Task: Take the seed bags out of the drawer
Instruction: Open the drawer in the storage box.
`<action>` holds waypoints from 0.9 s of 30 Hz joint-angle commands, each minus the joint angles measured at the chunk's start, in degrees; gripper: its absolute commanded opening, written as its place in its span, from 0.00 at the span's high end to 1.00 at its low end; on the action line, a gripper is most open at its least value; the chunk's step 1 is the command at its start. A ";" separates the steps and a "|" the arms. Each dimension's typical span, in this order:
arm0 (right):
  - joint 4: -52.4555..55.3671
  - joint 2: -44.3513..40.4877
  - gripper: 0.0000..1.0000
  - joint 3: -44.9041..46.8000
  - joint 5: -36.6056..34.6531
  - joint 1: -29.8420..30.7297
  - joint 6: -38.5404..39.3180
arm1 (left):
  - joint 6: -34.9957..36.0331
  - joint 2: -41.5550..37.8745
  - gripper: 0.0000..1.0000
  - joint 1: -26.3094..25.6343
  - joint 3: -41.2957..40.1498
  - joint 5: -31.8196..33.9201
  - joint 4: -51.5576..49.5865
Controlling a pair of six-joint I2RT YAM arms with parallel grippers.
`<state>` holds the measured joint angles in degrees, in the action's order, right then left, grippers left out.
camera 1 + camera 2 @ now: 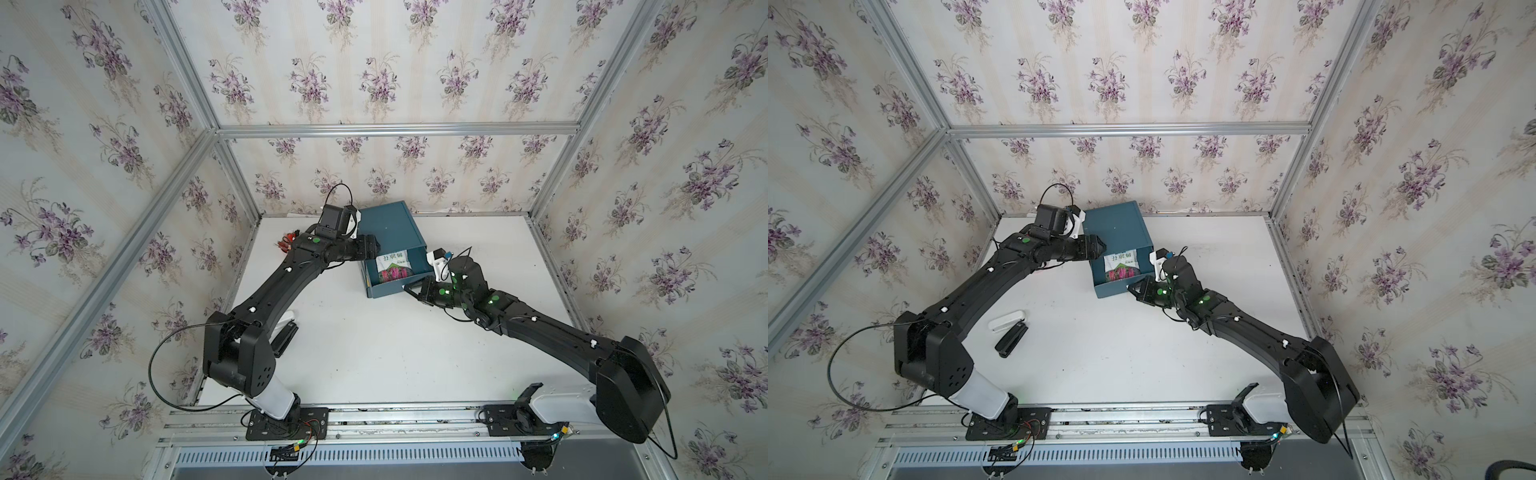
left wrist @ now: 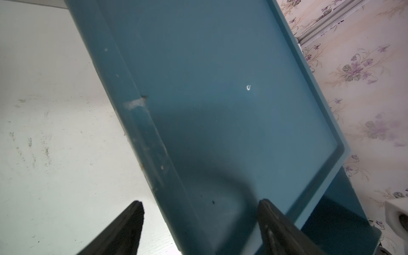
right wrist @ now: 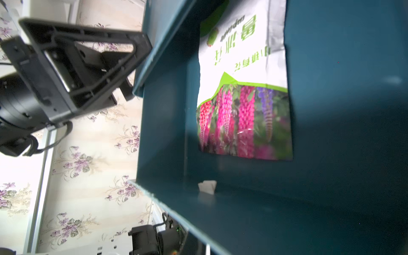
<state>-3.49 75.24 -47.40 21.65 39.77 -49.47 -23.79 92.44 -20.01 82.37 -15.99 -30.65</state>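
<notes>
Drawer (image 1: 386, 290) is sitting open, baring seed bag (image 1: 392, 268); left gripper (image 2: 199, 202), spread, is seemingly bracing box (image 1: 390, 228); right gripper (image 1: 411, 291), pressed together, is hugging drawer front.

Soft, even light fills both top views, leaving the white table (image 1: 374, 353) bright with faint shadows. In the right wrist view the seed bag (image 3: 242, 99) is bright and glossy (the drawer (image 3: 331, 132) around it dim). A hazy shadow darkens the cabinet (image 2: 220, 88) in the left wrist view.

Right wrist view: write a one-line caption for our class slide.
A white-and-green seed bag with magenta blooms lies flat in the open teal drawer.
</notes>
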 commanded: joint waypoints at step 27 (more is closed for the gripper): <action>9.25 -5.89 1.00 4.01 2.41 3.21 0.23 | 1.47 1.68 0.16 0.02 1.47 2.28 -3.97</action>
<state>1.89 69.04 -43.27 22.39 42.54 -49.84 -23.33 93.51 -20.01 83.66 -15.40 -31.03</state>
